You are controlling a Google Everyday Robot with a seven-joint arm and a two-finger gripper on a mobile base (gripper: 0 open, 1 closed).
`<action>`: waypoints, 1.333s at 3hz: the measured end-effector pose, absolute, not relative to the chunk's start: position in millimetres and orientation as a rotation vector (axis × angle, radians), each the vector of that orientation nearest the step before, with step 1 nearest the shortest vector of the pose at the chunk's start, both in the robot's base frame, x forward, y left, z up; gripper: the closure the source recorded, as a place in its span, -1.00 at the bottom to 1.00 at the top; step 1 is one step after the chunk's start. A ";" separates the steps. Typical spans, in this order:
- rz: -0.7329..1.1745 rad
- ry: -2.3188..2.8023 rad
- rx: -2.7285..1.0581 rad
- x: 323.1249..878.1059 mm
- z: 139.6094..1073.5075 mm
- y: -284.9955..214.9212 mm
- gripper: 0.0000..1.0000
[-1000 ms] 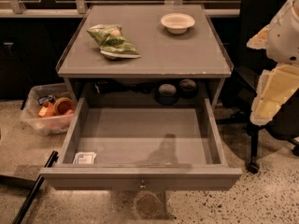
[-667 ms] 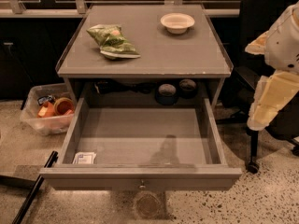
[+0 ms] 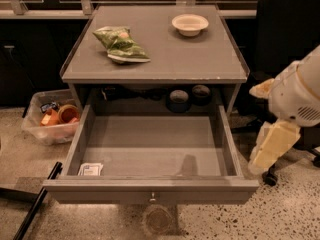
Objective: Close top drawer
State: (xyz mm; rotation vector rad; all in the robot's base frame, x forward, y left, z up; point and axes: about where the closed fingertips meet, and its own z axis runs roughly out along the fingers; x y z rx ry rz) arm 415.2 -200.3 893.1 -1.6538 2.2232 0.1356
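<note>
The top drawer [image 3: 150,188] of the grey cabinet stands pulled far out toward me. A small round metal knob [image 3: 152,198] sits at its front centre. Its inside has dark round objects at the back and one small white packet [image 3: 90,169] in the front left corner. My gripper [image 3: 270,149], a cream-coloured piece at the end of the white arm, hangs to the right of the drawer, just outside its right side wall and near its front corner. It touches nothing that I can see.
The cabinet top [image 3: 200,59] holds a green snack bag [image 3: 120,44] and a white bowl [image 3: 190,24]. Dark round objects [image 3: 178,99] sit inside the drawer, at its back. A plastic bin [image 3: 50,119] stands on the floor at left. A black chair [image 3: 290,29] is behind the arm. A black bar [image 3: 35,204] lies at bottom left.
The arm and gripper have come down and a little left, closer to the drawer's right front corner. The drawer has not moved.
</note>
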 end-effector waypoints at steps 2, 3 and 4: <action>0.460 2.246 -1.627 375.0 803.6 -173.5 -0.16; 0.594 2.233 -1.639 361.3 770.5 -153.2 0.30; 0.691 2.233 -1.647 351.9 738.2 -138.2 0.77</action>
